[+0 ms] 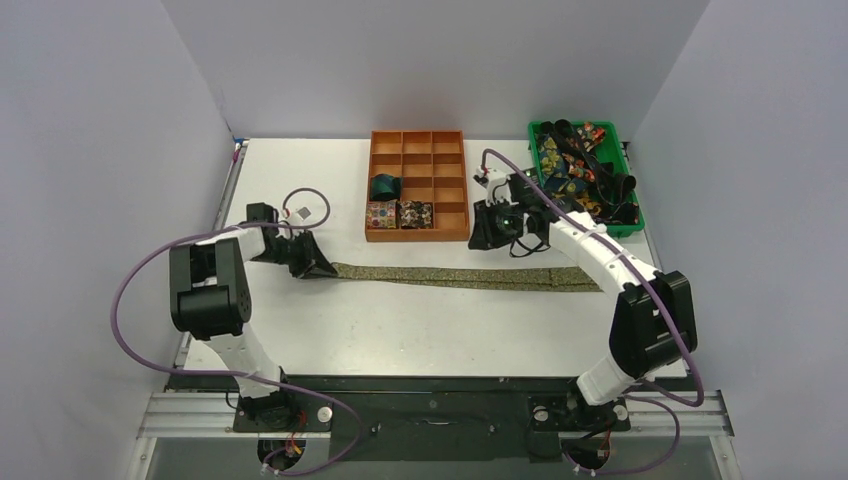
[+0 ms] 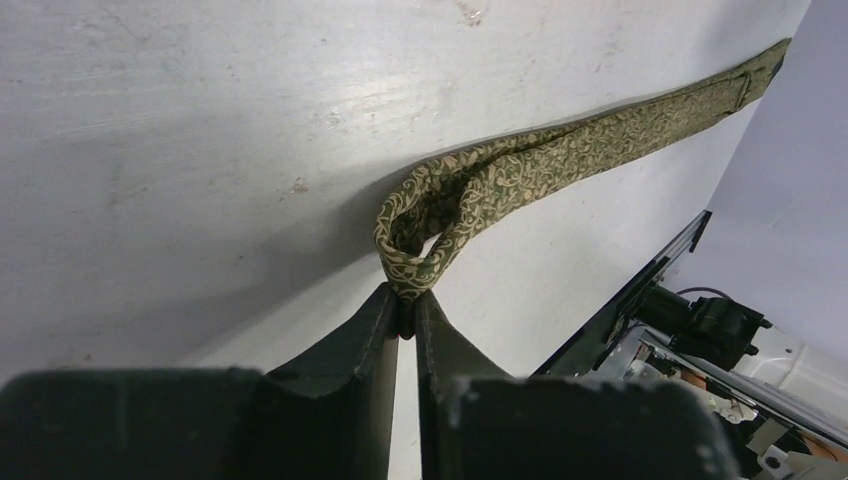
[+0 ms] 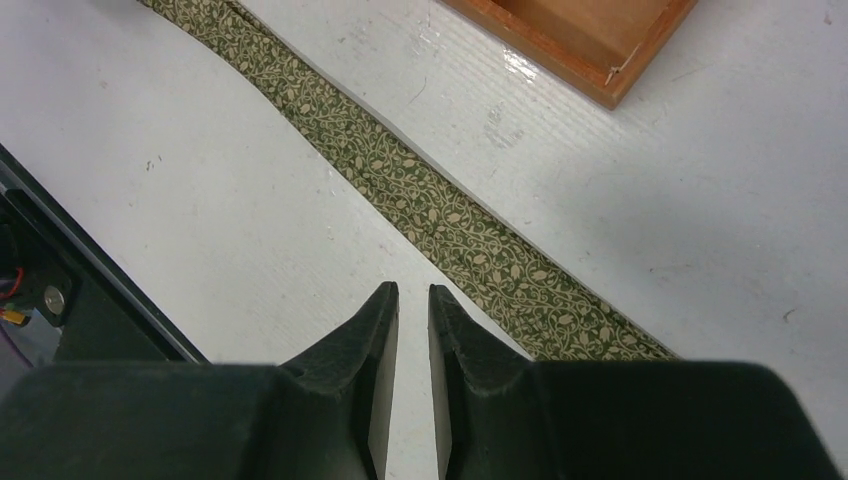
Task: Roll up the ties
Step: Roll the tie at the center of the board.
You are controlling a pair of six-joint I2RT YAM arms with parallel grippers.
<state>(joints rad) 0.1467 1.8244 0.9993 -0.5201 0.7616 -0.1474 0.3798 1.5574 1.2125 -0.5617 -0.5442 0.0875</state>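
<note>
Starting on your left: your left tool (image 2: 408,300) is pressed together on the folded middle of the olive-gold tie (image 1: 460,277). In the left wrist view the fabric is folded back into a small loop right at the fingertips, so it's pinching a doubled bit of cloth. From there the rest of the tie runs flat across the surface (image 1: 420,330) toward your right, with both ends ending up below the right arm's forearm in the top view.

Just behind the middle of that strip is the wooden tray (image 1: 418,237), divided into a grid of small compartments. Three of them are filled, each with one rolled tie:
- the dark teal coil (image 1: 385,187) is in the left column, one row up from the front
- the multicolour floral coil (image 1: 380,214) is in the front left compartment
- the dark flecked coil (image 1: 415,214) is right beside it in the front middle one

The other compartments show bare wood.

Your right tool (image 3: 413,292) is by the tray's front right corner. Its fingers are only a narrow slit apart with nothing between them. In its wrist view the tie runs diagonally across just beyond the tips.

Far right at the back is the green bin (image 1: 536,130), holding a tangled heap of dark and colourful ties. I can't tell how many are in there.
</note>
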